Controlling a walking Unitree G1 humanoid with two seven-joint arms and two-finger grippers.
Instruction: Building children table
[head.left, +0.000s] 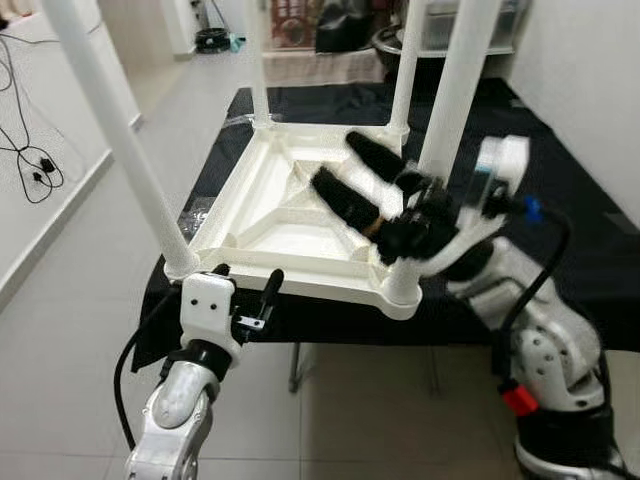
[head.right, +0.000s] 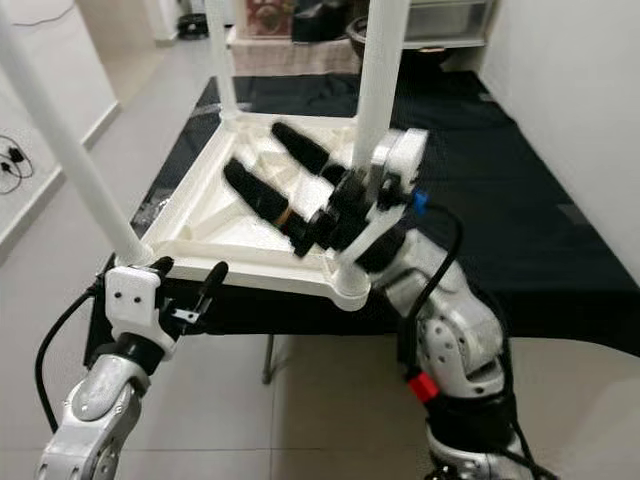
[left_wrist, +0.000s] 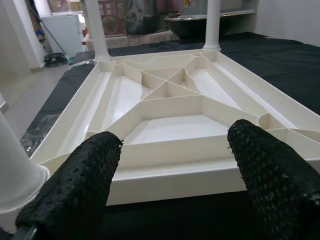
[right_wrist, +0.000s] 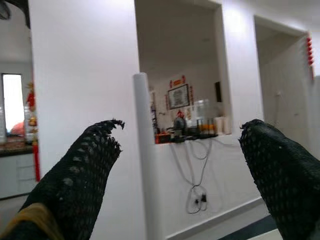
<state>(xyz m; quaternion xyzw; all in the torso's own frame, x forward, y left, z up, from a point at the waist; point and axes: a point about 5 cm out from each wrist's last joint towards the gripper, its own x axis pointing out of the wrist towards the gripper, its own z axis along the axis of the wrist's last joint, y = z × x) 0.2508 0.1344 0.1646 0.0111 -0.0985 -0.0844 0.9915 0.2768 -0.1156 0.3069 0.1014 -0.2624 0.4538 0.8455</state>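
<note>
A white plastic children's table (head.left: 300, 215) lies upside down on a black-covered surface, its ribbed underside up and its white legs (head.left: 455, 85) standing upward from the corners. My right gripper (head.left: 350, 175) is open above the underside, beside the near right leg, fingers pointing up and left with nothing between them. My left gripper (head.left: 250, 285) is open just in front of the near edge, by the near left leg (head.left: 130, 150). In the left wrist view the fingertips (left_wrist: 85, 175) frame the table's near rim (left_wrist: 175, 165).
The black cloth (head.left: 560, 200) stretches to the right of the table. Cables (head.left: 30, 160) hang on the white wall at the left. Shelving and dark items (head.left: 350, 30) stand at the back. A white wall (head.left: 590, 70) closes the right side.
</note>
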